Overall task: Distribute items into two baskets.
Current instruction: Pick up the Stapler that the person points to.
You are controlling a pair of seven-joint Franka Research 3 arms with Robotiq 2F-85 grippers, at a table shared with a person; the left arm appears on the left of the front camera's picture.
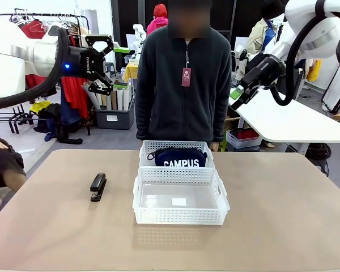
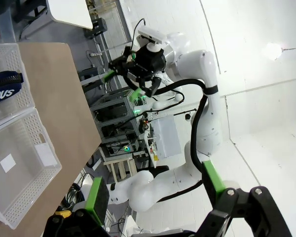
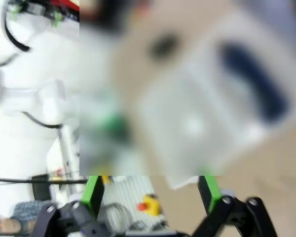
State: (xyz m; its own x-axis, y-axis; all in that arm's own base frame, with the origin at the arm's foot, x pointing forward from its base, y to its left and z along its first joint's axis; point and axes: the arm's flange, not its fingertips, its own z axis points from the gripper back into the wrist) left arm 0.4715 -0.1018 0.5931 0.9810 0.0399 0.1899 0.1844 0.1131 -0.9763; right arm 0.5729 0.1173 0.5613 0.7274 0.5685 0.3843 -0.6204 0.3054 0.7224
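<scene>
Pouch in far basket, stapler loose on desk

The navy pouch lies inside the far basket, the one closest to the person standing at the desk's far edge. Its white CAMPUS lettering faces the front camera above the lattice wall. The near basket sits against the far basket, long sides touching, and a small white label shows on its floor. The black stapler lies flat on the bare desk, on the robot's left of the near basket and apart from it, with its long axis running roughly toward the person.

The left fingers hang high over the robot's left side of the desk. They point toward the middle and are spread wide, released, with nothing between them. The right fingers hang high on the right, angled down toward the desk, also parted and gripping nothing.

From the left wrist, that arm's own green-padded fingers rise from the bottom edge, far apart. Beyond them lie the desk and both baskets, with the pouch in the upper one. The right fingers show farther off, parted.

The right wrist view is largely blurred. Its fingers stand apart at the bottom edge. A dark blue smear sits within a pale shape, too blurred to identify.
</scene>
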